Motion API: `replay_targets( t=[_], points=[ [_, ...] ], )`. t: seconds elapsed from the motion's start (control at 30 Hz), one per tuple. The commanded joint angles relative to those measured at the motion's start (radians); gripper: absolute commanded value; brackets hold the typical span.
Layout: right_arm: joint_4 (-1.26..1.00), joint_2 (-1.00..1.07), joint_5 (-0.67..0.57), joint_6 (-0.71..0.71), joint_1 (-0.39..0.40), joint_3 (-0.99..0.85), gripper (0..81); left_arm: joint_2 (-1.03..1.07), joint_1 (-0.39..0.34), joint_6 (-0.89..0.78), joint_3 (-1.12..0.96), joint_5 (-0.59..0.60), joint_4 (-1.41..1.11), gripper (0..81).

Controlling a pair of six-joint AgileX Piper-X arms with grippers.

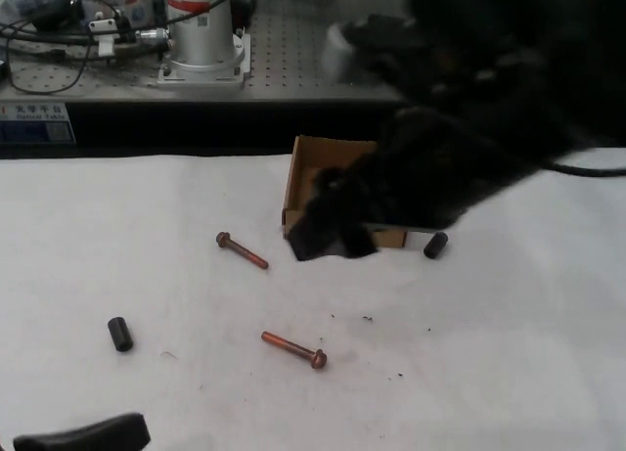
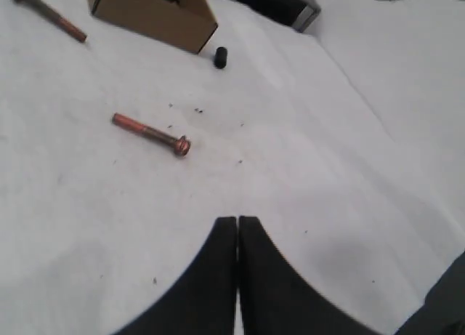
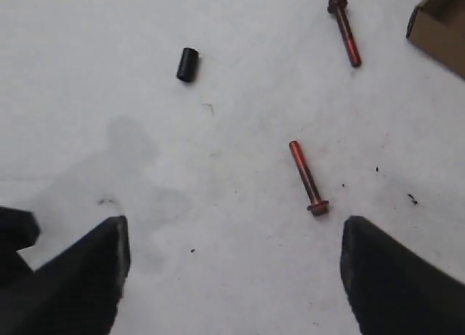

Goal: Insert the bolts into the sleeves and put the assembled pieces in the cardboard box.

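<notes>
Two copper bolts lie loose on the white cloth: one (image 1: 242,250) left of the cardboard box (image 1: 298,177), the other (image 1: 293,349) nearer the front. One black sleeve (image 1: 119,334) lies far left; a second sleeve (image 1: 435,245) lies just right of the box. My right gripper (image 1: 331,238) hangs blurred at the box's front left corner. In its wrist view the right gripper (image 3: 234,229) is open and holds nothing, above the near bolt (image 3: 307,177). My left gripper (image 2: 238,222) is shut and empty, low at the front left, short of that bolt (image 2: 151,134).
The dark right arm (image 1: 469,128) stretches from the upper right over the box and hides most of its inside. Behind the cloth runs a perforated bench (image 1: 293,60) with a metal post (image 1: 201,30) and cables. Small dark specks (image 1: 368,319) dot the cloth.
</notes>
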Motion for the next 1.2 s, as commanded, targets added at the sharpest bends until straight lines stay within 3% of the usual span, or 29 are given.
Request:
replay_targets(
  t=[0.0, 0.2, 0.37, 0.43, 0.6, 0.67, 0.87, 1.17],
  points=[
    [-0.034, -0.108, -0.004, 0.005, 0.015, 0.068, 56.6, -0.008, 0.001, 0.012, -0.050, 0.011, -0.062, 0.6],
    [-0.153, -0.391, -0.004, 0.081, 0.029, 0.311, 56.6, 0.053, 0.001, 0.047, -0.218, 0.022, -0.019, 0.6],
    [-0.198, -0.557, -0.004, 0.106, 0.029, 0.503, 56.6, 0.213, 0.001, 0.309, -0.444, 0.032, 0.232, 2.2],
    [-0.217, -0.598, -0.004, 0.108, 0.029, 0.560, 56.6, 0.290, 0.001, 0.374, -0.527, 0.028, 0.315, 11.1],
    [-0.284, -0.684, -0.004, 0.131, 0.029, 0.685, 56.6, 0.482, 0.001, 0.532, -0.654, 0.026, 0.380, 48.6],
    [-0.305, -0.707, -0.004, 0.136, 0.029, 0.724, 56.6, 0.552, 0.001, 0.647, -0.682, 0.042, 0.380, 55.4],
    [-0.343, -0.761, -0.005, 0.134, 0.029, 0.833, 56.6, 0.721, -0.006, 0.949, -0.747, 0.025, 0.380, 48.8],
    [-0.657, -0.800, -0.010, 0.244, 0.029, 1.015, 56.6, 0.914, -0.165, 1.526, -0.808, -0.346, 0.399, 48.9]
  ],
)
